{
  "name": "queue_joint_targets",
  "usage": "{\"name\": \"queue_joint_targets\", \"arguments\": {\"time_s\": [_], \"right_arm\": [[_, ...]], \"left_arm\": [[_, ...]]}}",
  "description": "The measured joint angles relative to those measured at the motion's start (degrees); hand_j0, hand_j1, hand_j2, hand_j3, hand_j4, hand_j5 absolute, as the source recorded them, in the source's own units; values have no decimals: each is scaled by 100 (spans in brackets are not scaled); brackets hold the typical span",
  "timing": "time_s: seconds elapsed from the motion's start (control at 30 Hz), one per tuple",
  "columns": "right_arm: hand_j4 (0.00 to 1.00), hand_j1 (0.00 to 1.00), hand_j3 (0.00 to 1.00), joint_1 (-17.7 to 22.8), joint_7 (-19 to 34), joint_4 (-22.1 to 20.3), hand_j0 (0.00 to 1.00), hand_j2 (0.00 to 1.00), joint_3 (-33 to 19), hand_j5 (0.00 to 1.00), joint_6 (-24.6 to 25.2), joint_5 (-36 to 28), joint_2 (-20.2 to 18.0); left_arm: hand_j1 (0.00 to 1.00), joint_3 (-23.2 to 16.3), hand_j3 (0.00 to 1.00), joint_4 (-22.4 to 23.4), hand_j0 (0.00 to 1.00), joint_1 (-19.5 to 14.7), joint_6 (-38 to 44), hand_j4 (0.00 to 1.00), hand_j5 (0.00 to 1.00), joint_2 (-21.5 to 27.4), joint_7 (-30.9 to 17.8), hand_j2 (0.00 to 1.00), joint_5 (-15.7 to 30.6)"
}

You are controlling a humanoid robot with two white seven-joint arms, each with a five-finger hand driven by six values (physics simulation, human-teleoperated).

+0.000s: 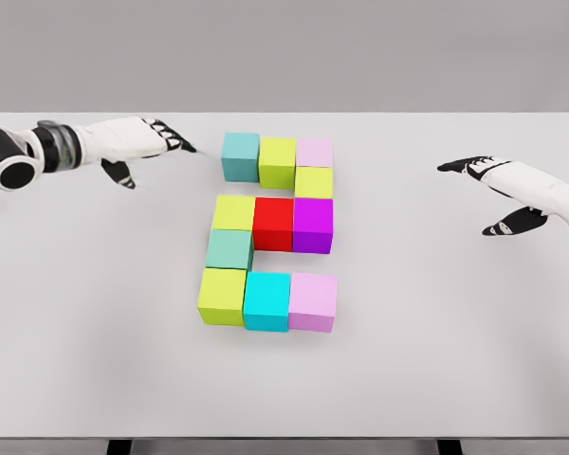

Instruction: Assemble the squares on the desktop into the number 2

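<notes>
On the far left the left hand (137,142) hovers over the white table (455,341), fingers stretched out flat and apart, holding nothing; its fingertips point toward the blocks, just short of the teal block (240,156) at the top left of the figure.

In the middle of the table the blocks already form a clear number 2. The top row reads teal, yellow-green block (277,162), pale pink block (314,152). Below the pink one sits another yellow-green block (314,181) as the right upright. The middle row runs yellow-green, red block (273,224), purple block (312,225). A second teal block (229,249) makes the left upright, and the bottom row is yellow-green, cyan block (266,300), pink block (312,301). The blocks touch or nearly touch, with slight misalignment at most.

By my reading the assembly is done; nothing loose remains to place, only perhaps pulling the hands back.

On the right the right hand (498,190) floats well apart from the blocks, fingers open and relaxed, empty.
</notes>
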Motion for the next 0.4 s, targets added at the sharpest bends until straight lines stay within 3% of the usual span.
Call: {"name": "queue_joint_targets", "arguments": {"time_s": [0.17, 0.4], "right_arm": [[100, 100, 100, 9, 0, -6, 100, 100, 0, 100, 0, -3, -3], [100, 100, 100, 9, 0, -5, 100, 100, 0, 100, 0, -4, -3]], "left_arm": [[100, 67, 100, -7, 100, 18, 0, 100, 100, 632, 9, 100, 708], [100, 127, 100, 9, 100, 185, -1, 100, 100, 1436, 10, 100, 1289]]}}
